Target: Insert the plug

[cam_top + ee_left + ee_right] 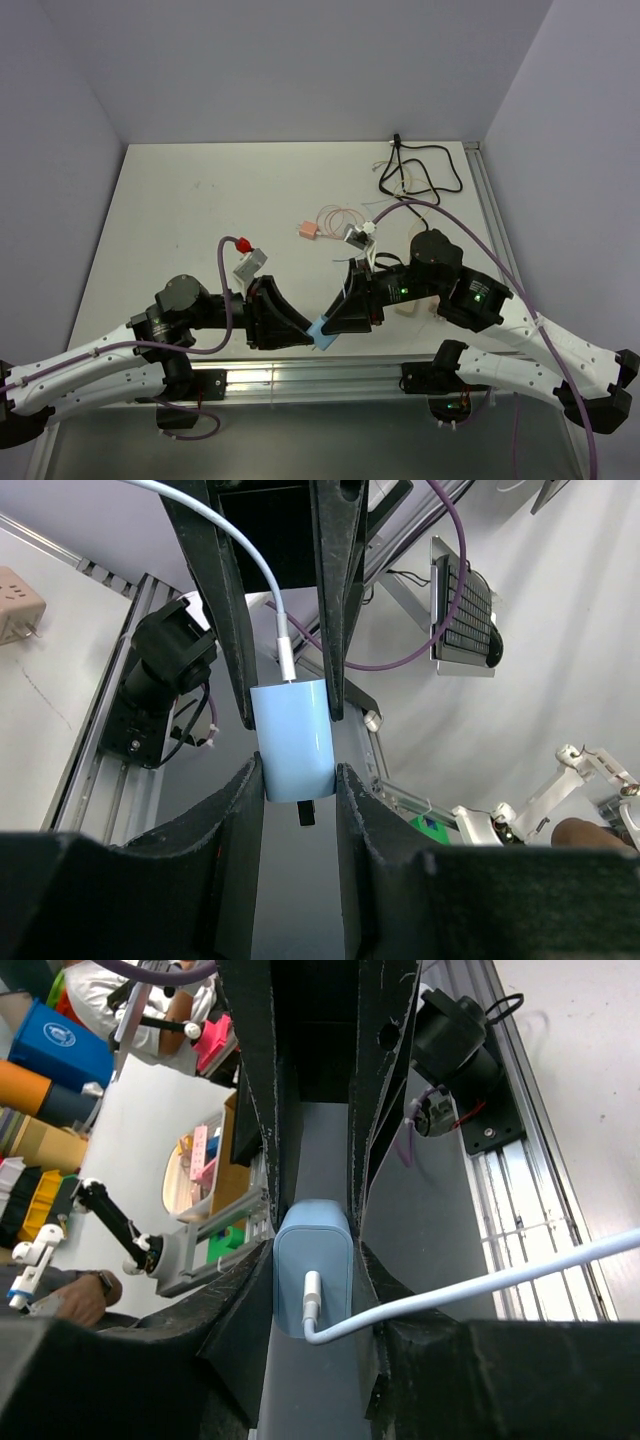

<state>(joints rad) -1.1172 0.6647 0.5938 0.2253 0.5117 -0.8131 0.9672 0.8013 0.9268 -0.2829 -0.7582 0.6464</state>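
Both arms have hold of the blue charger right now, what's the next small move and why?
Probably open the left gripper and ease it back. Both grippers clamp the blue charger; the right gripper holds the end with the white cable, while the left's fingers flank the end with the dark prong, which likely needs to be clear for the pink socket.

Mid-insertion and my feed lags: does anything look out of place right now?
Yes. Both arms clamp the same blue charger, the left fingers and right fingers gripping it from opposite ends, over the near table edge. The white cable is plugged into it. The pink block lies well away, mid-table.
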